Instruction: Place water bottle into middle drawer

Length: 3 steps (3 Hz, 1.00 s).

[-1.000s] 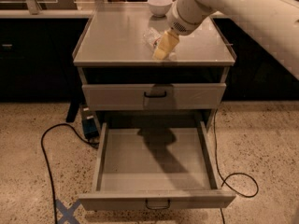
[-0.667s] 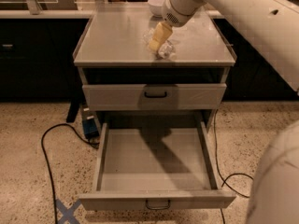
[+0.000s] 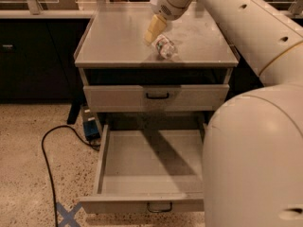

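The hand (image 3: 152, 35) of the white robot arm is held low over the grey metal worktop (image 3: 113, 37), with its tip just beside the small clear crinkly plastic water bottle (image 3: 165, 47), which is seen lying on its side near the middle of that worktop; whether the hand is open or closed cannot be told. The wide shallow grey middle drawer (image 3: 142, 167) is pulled fully out below the shut grey upper drawer front with a black handle (image 3: 123, 98), well apart from the bottle
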Each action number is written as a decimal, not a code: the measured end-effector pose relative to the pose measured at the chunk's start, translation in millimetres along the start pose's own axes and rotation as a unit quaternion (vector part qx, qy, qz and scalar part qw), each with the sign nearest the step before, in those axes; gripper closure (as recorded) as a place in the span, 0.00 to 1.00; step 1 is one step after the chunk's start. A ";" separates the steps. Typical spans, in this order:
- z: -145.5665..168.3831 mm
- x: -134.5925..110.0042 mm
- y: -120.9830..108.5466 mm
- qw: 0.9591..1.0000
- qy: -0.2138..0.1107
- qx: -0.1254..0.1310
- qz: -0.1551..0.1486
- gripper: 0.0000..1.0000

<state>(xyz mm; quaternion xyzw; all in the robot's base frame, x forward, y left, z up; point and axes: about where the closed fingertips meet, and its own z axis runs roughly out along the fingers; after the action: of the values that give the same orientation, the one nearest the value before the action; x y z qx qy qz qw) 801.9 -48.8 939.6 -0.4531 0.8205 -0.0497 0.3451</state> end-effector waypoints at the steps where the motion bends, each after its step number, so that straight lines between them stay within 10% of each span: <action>1: 20.4 2.4 -1.6 1.000 0.004 -0.020 0.022 0.00; 3: 59.2 15.9 4.3 0.995 -0.029 -0.069 0.059 0.00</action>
<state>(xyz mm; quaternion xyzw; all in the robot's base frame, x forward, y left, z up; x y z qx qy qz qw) 829.5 -45.0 884.8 -0.4279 0.8369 0.0409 0.3388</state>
